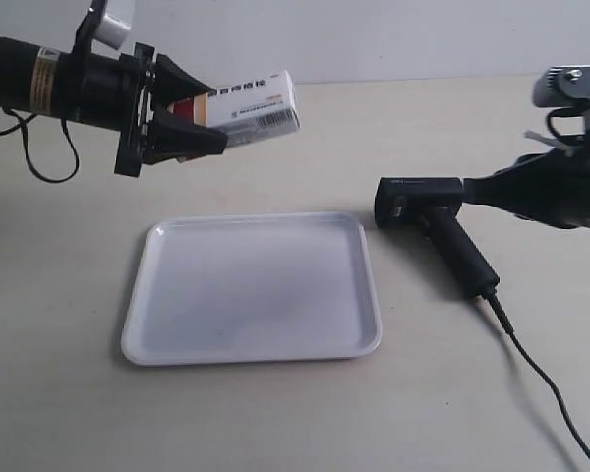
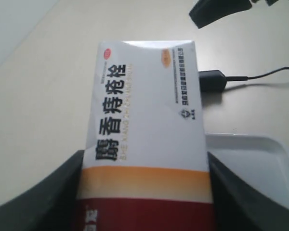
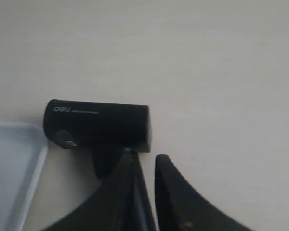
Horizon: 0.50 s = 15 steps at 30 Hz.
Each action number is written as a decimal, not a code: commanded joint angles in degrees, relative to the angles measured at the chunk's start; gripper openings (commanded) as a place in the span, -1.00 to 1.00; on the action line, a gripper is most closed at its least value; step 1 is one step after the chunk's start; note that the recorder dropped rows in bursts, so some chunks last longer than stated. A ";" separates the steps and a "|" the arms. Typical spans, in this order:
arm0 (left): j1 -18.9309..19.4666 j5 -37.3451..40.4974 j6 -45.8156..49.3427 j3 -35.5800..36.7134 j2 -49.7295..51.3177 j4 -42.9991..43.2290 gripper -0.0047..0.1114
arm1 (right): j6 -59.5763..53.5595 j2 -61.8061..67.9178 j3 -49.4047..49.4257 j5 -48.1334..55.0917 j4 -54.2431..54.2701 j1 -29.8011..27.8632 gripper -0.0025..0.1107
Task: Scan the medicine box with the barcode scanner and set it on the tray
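Note:
The medicine box, white with a red and tan band, hangs in the air beyond the tray's far edge, its barcode showing on the side face. My left gripper, the arm at the exterior view's left, is shut on its banded end. In the left wrist view the box fills the space between the fingers. The black barcode scanner rests on the table right of the white tray. My right gripper is shut with only a thin slit, its tips in the air, clear of the scanner.
The scanner's black cable trails from the handle toward the near right corner of the table. A corner of the tray shows beside the scanner head. The handle's end and the tray's rim show past the box.

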 commanded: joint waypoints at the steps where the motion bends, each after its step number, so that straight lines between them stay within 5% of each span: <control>1: -1.64 3.22 3.65 7.50 -4.59 -0.47 -0.90 | -1.27 5.74 -5.24 3.08 -1.56 3.26 -0.21; 8: -1.90 5.79 6.55 15.34 -7.98 -0.47 -0.90 | -2.01 13.40 -10.92 5.53 -4.12 3.74 0.74; 15: -1.90 9.04 13.07 20.10 -10.07 -0.47 -0.90 | -4.74 21.17 -14.80 5.54 -4.12 3.74 0.83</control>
